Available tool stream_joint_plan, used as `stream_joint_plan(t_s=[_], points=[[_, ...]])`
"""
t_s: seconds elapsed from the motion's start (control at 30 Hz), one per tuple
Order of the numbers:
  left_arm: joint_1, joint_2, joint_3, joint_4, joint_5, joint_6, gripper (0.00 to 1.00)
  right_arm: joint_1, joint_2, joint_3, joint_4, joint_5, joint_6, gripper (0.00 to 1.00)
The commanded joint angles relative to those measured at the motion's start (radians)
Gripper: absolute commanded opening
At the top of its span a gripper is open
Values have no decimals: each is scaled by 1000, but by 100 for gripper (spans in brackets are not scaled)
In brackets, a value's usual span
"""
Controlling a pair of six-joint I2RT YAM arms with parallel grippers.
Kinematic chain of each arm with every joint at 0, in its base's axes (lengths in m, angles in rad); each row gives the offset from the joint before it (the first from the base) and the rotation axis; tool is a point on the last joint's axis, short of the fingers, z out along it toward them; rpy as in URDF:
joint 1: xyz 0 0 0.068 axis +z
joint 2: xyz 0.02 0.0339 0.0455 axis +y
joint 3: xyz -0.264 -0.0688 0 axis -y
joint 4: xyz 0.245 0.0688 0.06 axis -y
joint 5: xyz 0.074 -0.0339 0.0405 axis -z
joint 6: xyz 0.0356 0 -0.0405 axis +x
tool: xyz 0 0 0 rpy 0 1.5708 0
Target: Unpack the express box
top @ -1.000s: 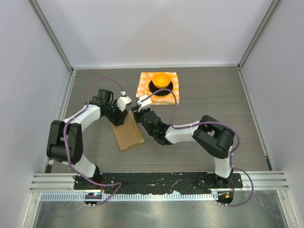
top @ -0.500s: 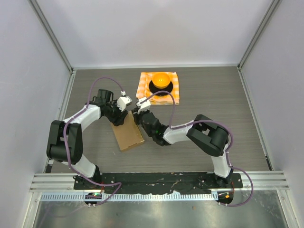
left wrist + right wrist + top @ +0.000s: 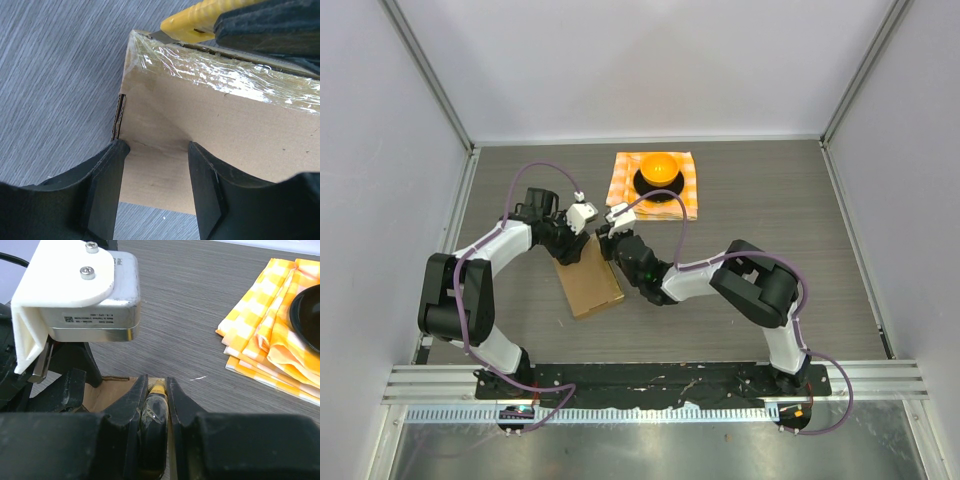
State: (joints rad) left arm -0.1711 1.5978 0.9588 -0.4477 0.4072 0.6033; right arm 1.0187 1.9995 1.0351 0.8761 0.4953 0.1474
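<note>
The right gripper (image 3: pixel 156 384), pinching a yellow cutter (image 3: pixel 190 22), has edged onto the express box (image 3: pixel 590 285) tape (cutting seemingly begins); left gripper (image 3: pixel 155 147) fingers spread, bracing it

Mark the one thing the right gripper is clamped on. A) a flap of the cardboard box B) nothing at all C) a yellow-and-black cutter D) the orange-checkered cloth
C: in the right wrist view the right gripper pinches the cutter between its fingers, and the left wrist view shows the tool's yellow end at the taped edge of the express box.
</note>
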Motion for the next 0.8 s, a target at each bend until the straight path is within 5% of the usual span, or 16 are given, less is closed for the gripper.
stream_joint_plan(t_s=[0.0, 0.77], points=[[-1, 17, -40, -88, -42, -27, 56, -2, 5, 36, 83, 8, -17, 1], [-1, 16, -46, -92, -44, -30, 56, 0, 45, 63, 40, 2, -6, 1]])
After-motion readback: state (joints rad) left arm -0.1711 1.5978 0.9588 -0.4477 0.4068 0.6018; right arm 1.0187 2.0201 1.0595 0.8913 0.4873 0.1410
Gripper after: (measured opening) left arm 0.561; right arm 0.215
